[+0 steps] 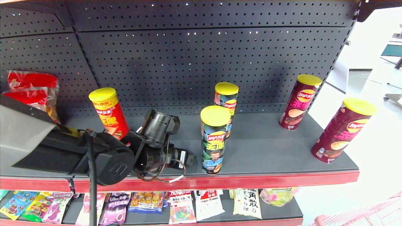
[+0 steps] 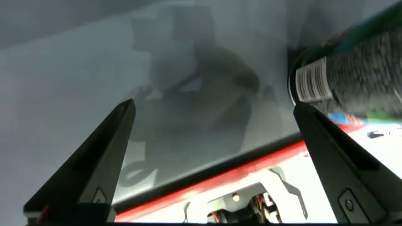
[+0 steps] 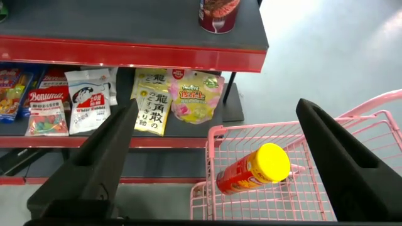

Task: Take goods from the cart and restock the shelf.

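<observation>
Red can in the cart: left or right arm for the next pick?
Right, most likely. The right gripper hangs open over the cart, and the red can lies in the cart beneath it. The left gripper is open up at the shelf, beside the dark can.

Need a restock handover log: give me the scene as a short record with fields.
shelf: five cans upright
left end: red can
middle: front teal can, rear teal can
right end: rear maroon can, front maroon can
cart: one orange-red can, lying down
left gripper: open, empty, at shelf's front edge beside front teal can
right gripper: open, empty, above cart
</observation>
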